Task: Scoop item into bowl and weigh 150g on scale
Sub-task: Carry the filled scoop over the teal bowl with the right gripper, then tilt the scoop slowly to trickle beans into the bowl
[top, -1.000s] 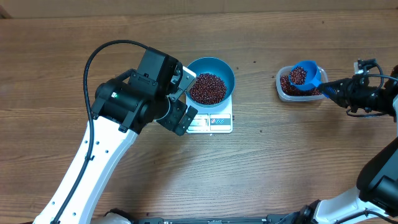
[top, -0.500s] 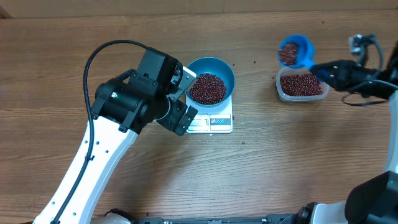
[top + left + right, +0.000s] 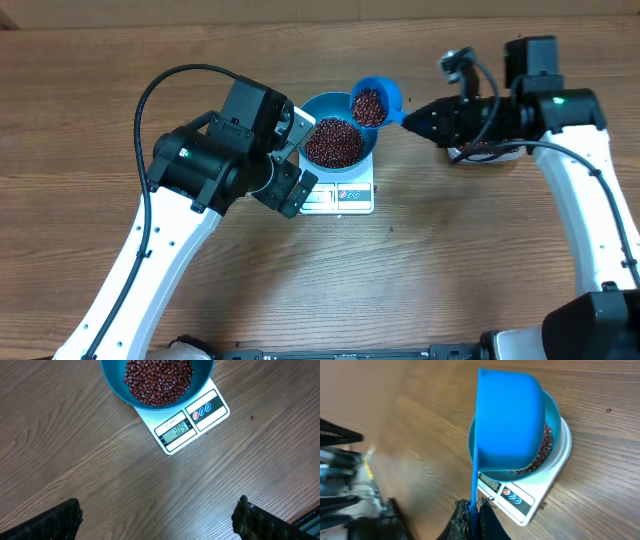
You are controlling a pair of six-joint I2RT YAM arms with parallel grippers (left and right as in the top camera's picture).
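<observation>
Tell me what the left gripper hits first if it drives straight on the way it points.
Probably the bare table, just short of the scale: the open left gripper looks down at wood, nothing between its fingers. Depth is unclear; a flatter line would reach the scale first.

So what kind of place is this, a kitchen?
Probably a robot test bench, not a kitchen: robot arms with cables stand at a plain wooden table holding a small scale, a bowl of beans and a scoop.

Wooden table [image 3: 450,280], white scale [image 3: 345,196] and clear tub [image 3: 487,152] resting on it
</observation>
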